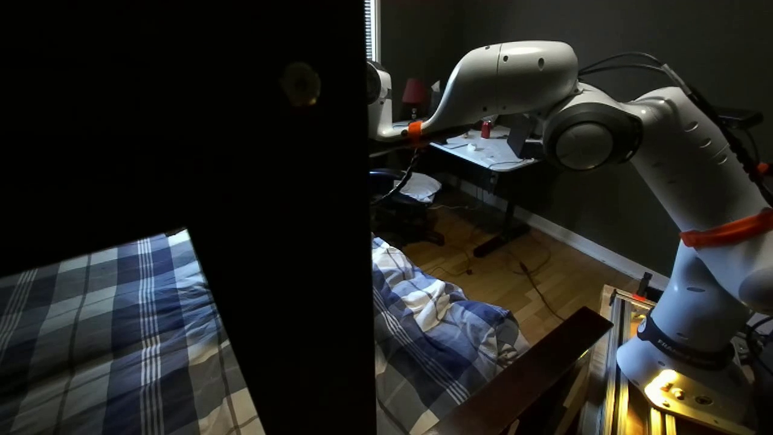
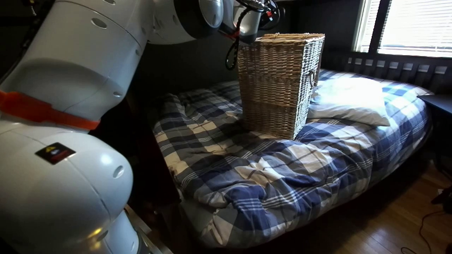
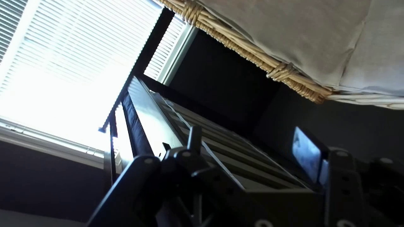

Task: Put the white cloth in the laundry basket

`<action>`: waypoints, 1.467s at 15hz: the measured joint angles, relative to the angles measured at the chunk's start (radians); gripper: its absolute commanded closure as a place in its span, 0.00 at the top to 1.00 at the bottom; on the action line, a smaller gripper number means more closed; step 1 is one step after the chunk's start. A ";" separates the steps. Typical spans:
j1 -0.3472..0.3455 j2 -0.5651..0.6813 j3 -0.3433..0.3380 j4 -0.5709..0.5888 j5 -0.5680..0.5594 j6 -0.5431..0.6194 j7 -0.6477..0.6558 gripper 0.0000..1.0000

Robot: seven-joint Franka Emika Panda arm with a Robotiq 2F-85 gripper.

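The laundry basket (image 2: 270, 84) is a tall brown wicker basket standing upright on the bed in an exterior view. In the wrist view its woven rim (image 3: 277, 71) and a pale cloth lining (image 3: 303, 34) fill the upper right. My gripper (image 3: 250, 146) is open, its two fingers wide apart with nothing between them. It is near the basket's top, and the rim lies apart from the fingertips. In both exterior views the fingers are hidden or too dark to make out. I cannot make out a separate white cloth in any view.
A bed with a blue checked cover (image 2: 226, 158) holds the basket and a white pillow (image 2: 349, 100). A dark post (image 1: 290, 241) blocks much of an exterior view. A slatted frame (image 3: 227, 148) shows behind the fingers. A desk (image 1: 483, 151) stands at the back.
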 measured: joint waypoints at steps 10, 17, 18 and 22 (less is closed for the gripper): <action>0.051 -0.297 0.223 -0.250 0.308 -0.671 -0.234 1.00; 0.011 -0.497 0.290 -0.450 0.616 -0.927 -0.427 1.00; -0.007 -0.515 0.294 -0.481 0.676 -0.922 -0.465 1.00; -0.073 -0.561 0.279 -0.602 0.924 -0.909 -0.646 1.00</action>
